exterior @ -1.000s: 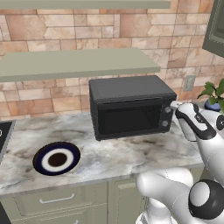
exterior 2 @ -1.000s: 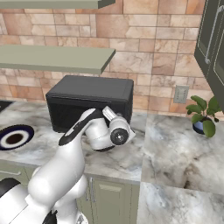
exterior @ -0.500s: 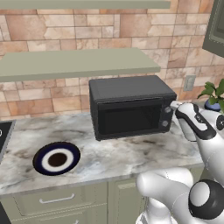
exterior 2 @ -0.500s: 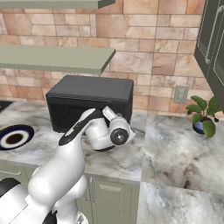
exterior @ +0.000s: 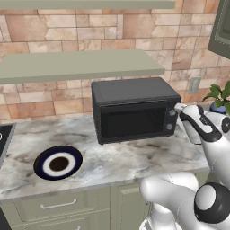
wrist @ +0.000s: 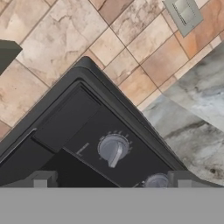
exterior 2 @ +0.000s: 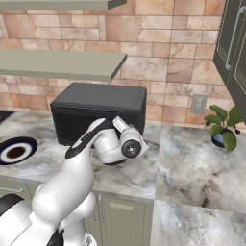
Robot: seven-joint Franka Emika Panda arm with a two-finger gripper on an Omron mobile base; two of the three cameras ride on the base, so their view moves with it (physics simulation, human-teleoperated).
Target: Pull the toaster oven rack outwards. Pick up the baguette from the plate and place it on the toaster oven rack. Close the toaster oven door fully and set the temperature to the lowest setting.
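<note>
The toaster oven point(exterior: 134, 112) point(exterior 2: 96, 110) stands on the marble counter against the brick wall. Its toaster oven door point(exterior: 132, 121) is upright and shut, so the toaster oven rack is hidden behind it. The round navy plate point(exterior: 58, 162) point(exterior 2: 17, 150) lies bare to the oven's left; the baguette is out of view. My gripper point(exterior: 179, 107) point(exterior 2: 118, 123) point(wrist: 112, 180) is open, close in front of the oven's right-hand panel. Just ahead of it are a round knob point(wrist: 113, 148) and a second knob point(wrist: 156, 180) between the fingertips point(wrist: 41, 179).
A potted plant point(exterior: 220, 96) point(exterior 2: 222, 126) stands on the counter right of the oven. A wall outlet point(exterior 2: 198, 103) point(wrist: 184, 14) sits behind it. A green shelf point(exterior: 81, 63) overhangs the oven, and a stove edge point(exterior: 3, 134) shows at far left.
</note>
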